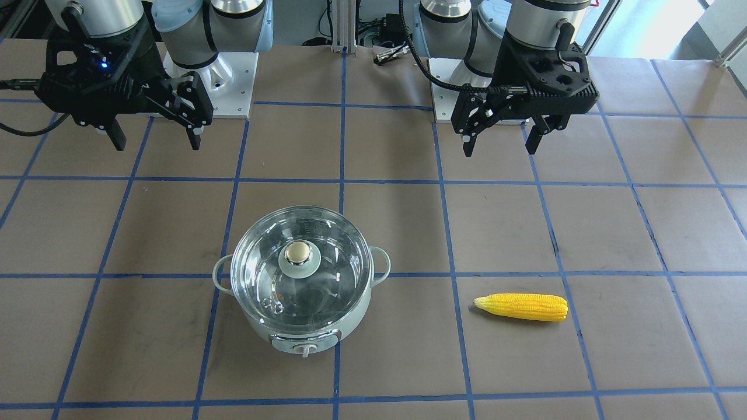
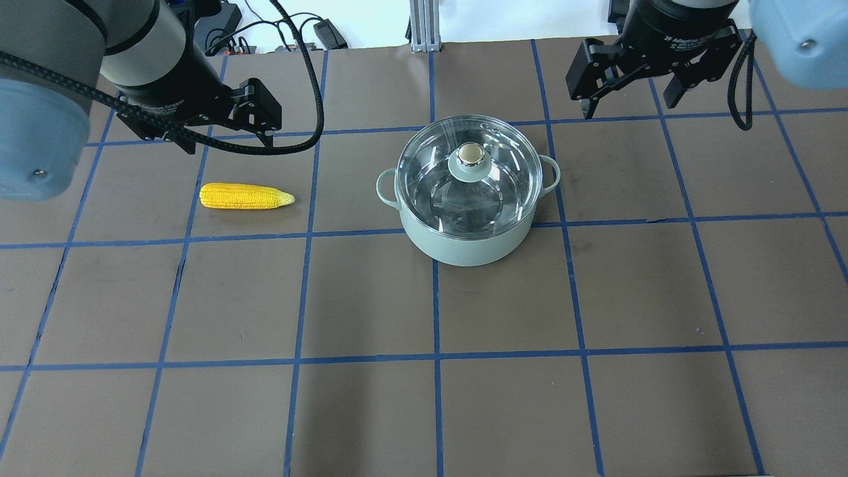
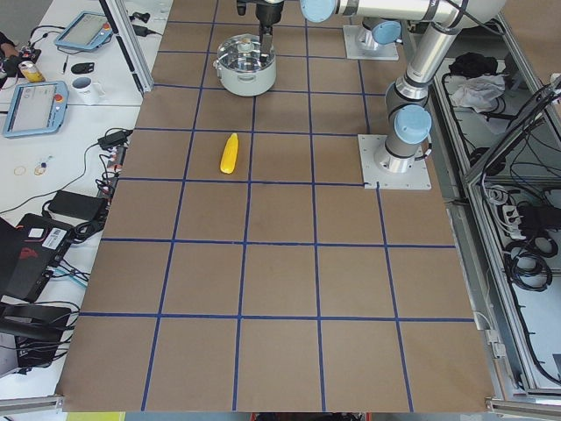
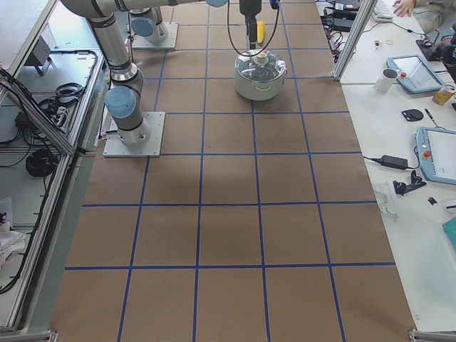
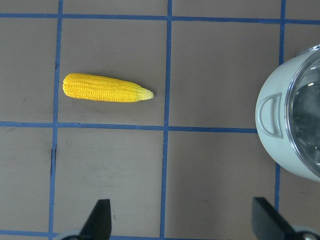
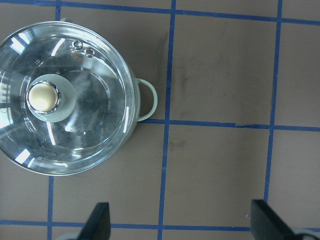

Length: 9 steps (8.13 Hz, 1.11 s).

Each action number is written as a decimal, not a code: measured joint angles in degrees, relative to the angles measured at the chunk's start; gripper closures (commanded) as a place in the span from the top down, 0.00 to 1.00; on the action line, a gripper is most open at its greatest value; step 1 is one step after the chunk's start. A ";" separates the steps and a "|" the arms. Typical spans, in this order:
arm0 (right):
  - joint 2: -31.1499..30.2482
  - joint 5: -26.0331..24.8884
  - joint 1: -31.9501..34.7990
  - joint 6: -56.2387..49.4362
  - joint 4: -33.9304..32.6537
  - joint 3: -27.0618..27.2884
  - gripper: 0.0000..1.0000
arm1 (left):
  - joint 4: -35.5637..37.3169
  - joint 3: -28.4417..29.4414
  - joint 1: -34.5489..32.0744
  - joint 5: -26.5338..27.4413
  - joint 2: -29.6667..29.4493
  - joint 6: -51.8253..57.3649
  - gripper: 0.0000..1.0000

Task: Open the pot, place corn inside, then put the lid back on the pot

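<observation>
Lid-off step looks unstarted; clear round glass lid (image 2: 464,192) caps pale mint pot (image 2: 470,248) ahead-left of wide-spread right gripper (image 2: 628,106); yellow corn cob (image 2: 245,197) ahead of wide-spread left gripper (image 1: 499,149); next, likely pinch the knob (image 2: 470,154).

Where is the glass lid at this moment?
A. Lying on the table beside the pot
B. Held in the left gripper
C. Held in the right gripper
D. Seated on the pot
D: the lid sits on the rim of the pot, while the left gripper and the right gripper both hang open and empty, well apart from it.
</observation>
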 measured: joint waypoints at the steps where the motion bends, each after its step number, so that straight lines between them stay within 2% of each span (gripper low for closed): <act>1: -0.07 0.03 0.00 0.08 0.78 0.00 1.00 | -0.10 0.03 -0.02 -0.06 0.09 0.25 1.00; 4: -0.07 2.16 -0.01 0.04 0.68 -0.09 1.00 | 3.33 0.04 0.94 -0.52 -0.31 -0.64 1.00; 6: 0.12 2.85 -0.20 0.09 0.23 -0.55 1.00 | 9.05 -0.59 3.41 -0.25 -1.72 -11.68 1.00; 9: 0.96 3.00 -0.19 0.36 -0.64 -0.51 1.00 | 10.31 -0.80 10.76 -0.39 -8.23 -31.57 1.00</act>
